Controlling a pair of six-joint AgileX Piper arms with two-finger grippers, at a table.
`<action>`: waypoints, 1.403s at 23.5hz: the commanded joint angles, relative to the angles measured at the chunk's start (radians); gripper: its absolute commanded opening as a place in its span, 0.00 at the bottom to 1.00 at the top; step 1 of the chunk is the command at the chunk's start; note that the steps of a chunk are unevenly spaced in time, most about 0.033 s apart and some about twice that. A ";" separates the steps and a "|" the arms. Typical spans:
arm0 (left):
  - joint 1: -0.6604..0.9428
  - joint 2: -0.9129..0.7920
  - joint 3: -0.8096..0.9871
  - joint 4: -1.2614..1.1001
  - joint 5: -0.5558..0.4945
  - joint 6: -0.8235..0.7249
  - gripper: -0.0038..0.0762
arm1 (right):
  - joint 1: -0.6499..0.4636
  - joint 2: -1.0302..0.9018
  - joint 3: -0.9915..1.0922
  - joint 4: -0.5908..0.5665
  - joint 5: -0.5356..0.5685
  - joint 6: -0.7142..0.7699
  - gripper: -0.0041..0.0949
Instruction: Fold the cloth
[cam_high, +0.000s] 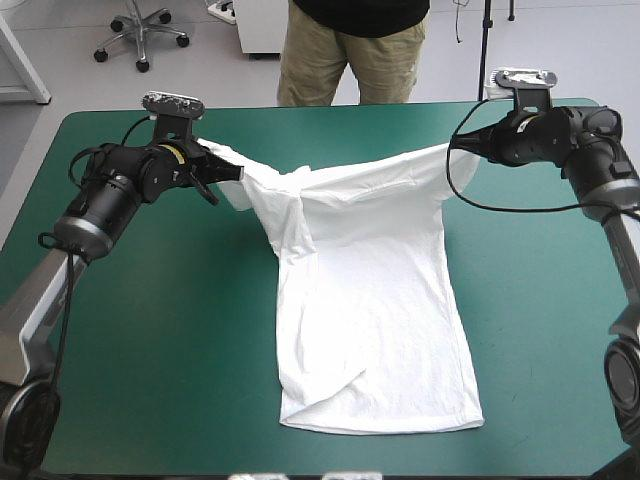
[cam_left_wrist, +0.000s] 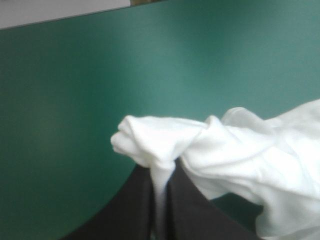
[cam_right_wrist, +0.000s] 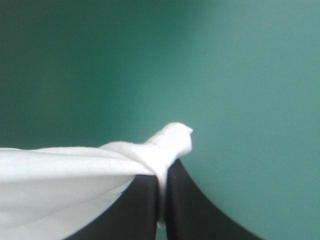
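T-shirt (cam_high: 370, 300), white, pinched in left jaws and right jaws.

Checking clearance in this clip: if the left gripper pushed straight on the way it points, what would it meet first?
The T-shirt itself: the left gripper is shut on it, and a bunched knot of cloth sits just ahead. Beyond that only the teal-green cover shows, though depth is unclear.
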 joint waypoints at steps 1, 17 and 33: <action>0.048 0.035 -0.026 0.005 -0.082 -0.044 0.04 | -0.045 0.022 -0.027 0.014 -0.102 -0.006 0.02; 0.070 0.186 -0.030 0.011 0.007 0.009 0.36 | -0.059 0.115 -0.027 0.021 -0.081 -0.012 0.48; -0.037 -0.485 -0.003 0.094 0.300 0.083 0.59 | -0.059 -0.422 0.056 0.026 0.312 -0.023 0.53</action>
